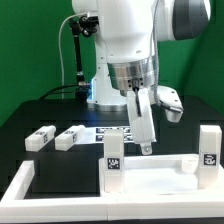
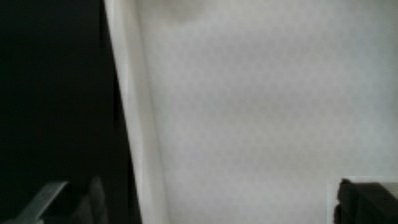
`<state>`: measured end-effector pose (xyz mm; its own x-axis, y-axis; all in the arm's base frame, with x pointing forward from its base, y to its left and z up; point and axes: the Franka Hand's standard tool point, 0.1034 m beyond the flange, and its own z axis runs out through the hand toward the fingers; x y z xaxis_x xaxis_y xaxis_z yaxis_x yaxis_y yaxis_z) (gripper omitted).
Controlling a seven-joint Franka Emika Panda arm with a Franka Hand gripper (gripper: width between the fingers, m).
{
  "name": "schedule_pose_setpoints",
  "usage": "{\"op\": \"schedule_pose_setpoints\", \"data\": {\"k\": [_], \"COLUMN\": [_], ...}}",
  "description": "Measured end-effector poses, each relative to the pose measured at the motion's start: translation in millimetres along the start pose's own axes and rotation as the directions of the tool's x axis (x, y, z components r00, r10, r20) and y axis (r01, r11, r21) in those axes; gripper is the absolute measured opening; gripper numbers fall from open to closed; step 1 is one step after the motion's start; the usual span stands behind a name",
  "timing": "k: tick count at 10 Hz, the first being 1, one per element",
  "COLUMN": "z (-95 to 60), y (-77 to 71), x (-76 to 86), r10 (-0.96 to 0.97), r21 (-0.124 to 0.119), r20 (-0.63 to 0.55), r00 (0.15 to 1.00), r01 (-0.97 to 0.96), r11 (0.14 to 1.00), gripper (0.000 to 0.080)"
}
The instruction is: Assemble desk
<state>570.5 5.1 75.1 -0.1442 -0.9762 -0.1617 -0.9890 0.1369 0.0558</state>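
Two legs [image 1: 113, 163] [image 1: 208, 147] stand upright on the tabletop panel [image 1: 150, 176], whose right edge is cut off by the exterior view's frame; two more legs [image 1: 41, 136] [image 1: 70, 138] lie flat on the black table [image 1: 30, 120] off its far corner toward the exterior view's left. Above the panel's far edge the gripper [image 1: 145, 150] hangs tilted, holding what seems a white part [image 2: 267, 110]. That white surface fills the wrist view, and its identity and whether the fingers clamp it cannot be told.

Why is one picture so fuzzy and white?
In the wrist view the camera sits very near a white surface, so it blurs, and beside it is black. The exterior view is sharper: lit legs, dark table, green backdrop.
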Motion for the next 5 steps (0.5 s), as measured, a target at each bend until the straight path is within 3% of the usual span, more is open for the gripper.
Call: {"op": "schedule_pose_setpoints", "data": {"k": [1,2,3,4,5], "z": [0.3,3.2,14.7,27.6,41.7], "y": [-1.1,-4.7,3.4,14.9,23.1], "x": [-0.5,0.3,5.7,6.4,4.5], "r10": [0.001,-0.002,-0.004,-0.006,-0.018], "r21": [0.011,0.084,0.157,0.192,0.186], "r20": [-0.003,-0.024,-0.055,-0.081,-0.098], "r00": [1.000,1.000,0.998,0.997,0.995], "r01": [-0.001,0.004,0.013,0.021,0.036], "r11": [1.000,0.996,0.987,0.981,0.982], "gripper": [0.0649,0.0649,0.0649,0.0649,0.0649]}}
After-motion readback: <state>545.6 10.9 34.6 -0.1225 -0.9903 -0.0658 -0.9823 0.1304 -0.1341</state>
